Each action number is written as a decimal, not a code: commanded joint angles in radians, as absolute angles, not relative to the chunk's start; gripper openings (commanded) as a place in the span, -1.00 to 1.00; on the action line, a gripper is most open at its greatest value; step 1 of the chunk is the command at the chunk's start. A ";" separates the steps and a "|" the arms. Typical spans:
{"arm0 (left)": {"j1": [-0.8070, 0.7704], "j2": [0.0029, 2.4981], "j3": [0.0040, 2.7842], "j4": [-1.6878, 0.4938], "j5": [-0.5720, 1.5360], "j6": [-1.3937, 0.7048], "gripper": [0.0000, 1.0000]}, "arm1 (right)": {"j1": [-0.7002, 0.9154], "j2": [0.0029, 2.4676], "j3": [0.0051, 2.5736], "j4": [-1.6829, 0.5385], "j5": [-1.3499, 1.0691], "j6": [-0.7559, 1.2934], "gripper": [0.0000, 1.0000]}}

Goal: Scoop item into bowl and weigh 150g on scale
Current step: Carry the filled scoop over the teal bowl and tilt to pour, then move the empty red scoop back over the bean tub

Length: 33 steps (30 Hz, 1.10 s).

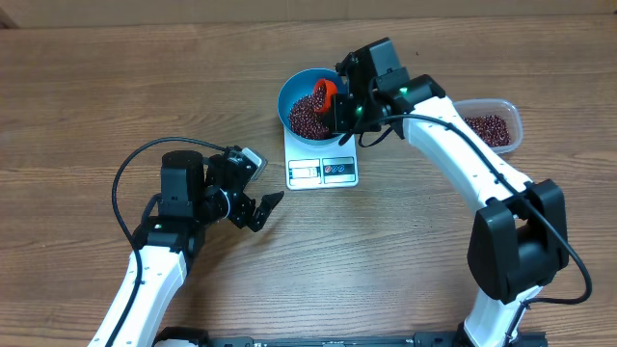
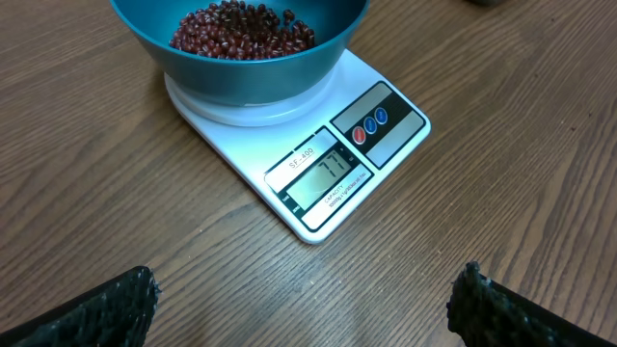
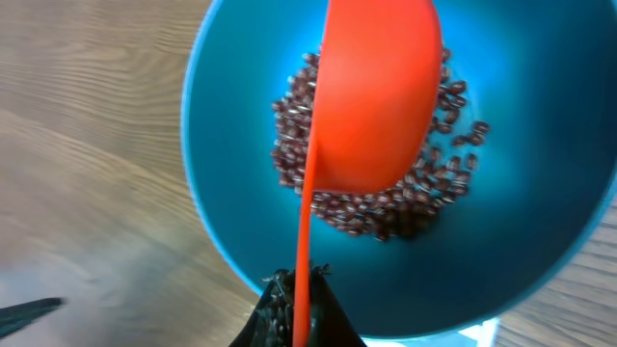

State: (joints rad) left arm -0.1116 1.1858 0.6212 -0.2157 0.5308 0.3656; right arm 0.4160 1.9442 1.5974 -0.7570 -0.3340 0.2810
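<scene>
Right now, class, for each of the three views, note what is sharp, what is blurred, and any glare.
Overhead: evenly lit, sharp, no glare. Left wrist: the scale and its display are crisp and readable. Right wrist: the orange scoop, close to the lens, is soft-edged, and the beans and bowl beneath are slightly blurred.

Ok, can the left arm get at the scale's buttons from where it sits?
Probably yes. The left gripper is open, only bare table lies between it and the scale, and the buttons face it. The right gripper holds the scoop over the bowl, behind them.

orange scoop [image 3: 371,96] hides many beans [image 3: 289,145]
</scene>
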 commanded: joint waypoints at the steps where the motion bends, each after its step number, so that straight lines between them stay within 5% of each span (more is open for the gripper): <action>1: -0.120 1.189 0.624 -0.213 0.539 0.355 0.99 | 0.434 1.906 1.646 -0.778 -0.202 0.224 -0.93; 9: -0.120 1.189 0.624 -0.213 0.539 0.355 0.99 | 0.493 1.906 1.741 -0.863 -0.049 0.090 -0.93; 21: -0.120 1.189 0.624 -0.213 0.539 0.355 0.99 | 0.694 1.906 1.765 -0.907 0.516 -0.059 -0.93; 33: -0.120 1.189 0.624 -0.213 0.539 0.355 0.99 | 0.670 1.862 1.770 -0.907 0.369 -0.061 -0.93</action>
State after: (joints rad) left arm -0.1116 1.1858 0.6212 -0.2157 0.5308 0.3653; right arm 0.7017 1.9415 1.7298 -0.9115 0.4496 -0.0563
